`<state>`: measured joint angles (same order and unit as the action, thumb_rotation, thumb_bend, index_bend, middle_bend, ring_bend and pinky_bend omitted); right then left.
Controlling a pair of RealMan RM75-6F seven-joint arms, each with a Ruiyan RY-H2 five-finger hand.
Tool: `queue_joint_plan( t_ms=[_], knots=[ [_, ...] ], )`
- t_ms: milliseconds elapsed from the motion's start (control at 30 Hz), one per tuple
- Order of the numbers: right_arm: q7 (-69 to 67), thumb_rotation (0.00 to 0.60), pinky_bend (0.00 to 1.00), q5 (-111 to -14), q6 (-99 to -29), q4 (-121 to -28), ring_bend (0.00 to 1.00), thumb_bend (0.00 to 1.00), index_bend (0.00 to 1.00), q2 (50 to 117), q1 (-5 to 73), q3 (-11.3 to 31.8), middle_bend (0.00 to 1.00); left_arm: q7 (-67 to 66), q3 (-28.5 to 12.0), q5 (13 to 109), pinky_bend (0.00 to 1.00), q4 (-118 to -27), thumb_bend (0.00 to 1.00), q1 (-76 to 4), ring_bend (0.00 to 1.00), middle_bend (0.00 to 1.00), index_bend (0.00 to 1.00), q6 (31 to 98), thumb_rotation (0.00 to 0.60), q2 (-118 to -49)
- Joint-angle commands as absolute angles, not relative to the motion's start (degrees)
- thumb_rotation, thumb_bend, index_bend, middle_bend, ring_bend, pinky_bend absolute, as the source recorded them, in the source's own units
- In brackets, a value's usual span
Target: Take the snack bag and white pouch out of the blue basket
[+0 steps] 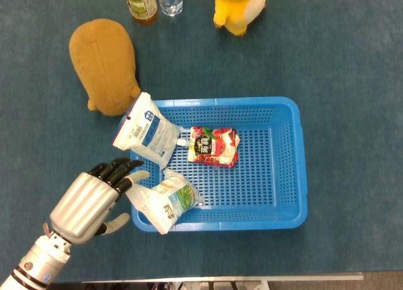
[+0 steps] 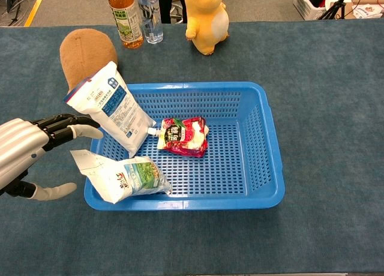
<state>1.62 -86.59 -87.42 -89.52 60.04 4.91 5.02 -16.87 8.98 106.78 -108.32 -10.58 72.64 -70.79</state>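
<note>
The crinkled snack bag [image 1: 165,200] (glossy, green print) droops over the perforated blue basket [image 1: 286,170] rim; left hand [image 1: 88,202] fingers [image 1: 115,171] spread, holding nothing.

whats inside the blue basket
Inside the blue basket: a red pouch lying flat, a white pouch and a snack bag leaning over its left rim.

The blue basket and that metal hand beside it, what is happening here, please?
The robot's left hand is open, fingers spread, at the left side of the blue basket, close to the snack bag that hangs over the rim. It holds nothing yet. The white pouch leans on the basket's left corner, and a red pouch lies inside. The right hand is out of view.
</note>
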Motion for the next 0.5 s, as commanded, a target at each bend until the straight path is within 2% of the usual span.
queue_joint_plan(
  t_ms=[33, 500],
  knots=[
    [1.12, 0.600, 0.46, -86.73, -87.72, -89.23, 0.28, 0.08, 0.25, 59.99, 4.69, 4.97, 0.32, -16.77, 8.76, 107.14, 0.34, -108.10, 0.20, -11.19, 0.16, 0.17, 0.21, 72.20, 0.600, -71.45],
    [-1.05, 0.600, 0.46, -86.85, -89.22, -87.94, 0.28, 0.08, 0.25, 59.87, 3.32, 4.75, 0.32, -15.40, 8.28, 106.74, 0.34, -106.95, 0.20, -13.84, 0.16, 0.17, 0.21, 69.80, 0.600, -74.02]
  ],
)
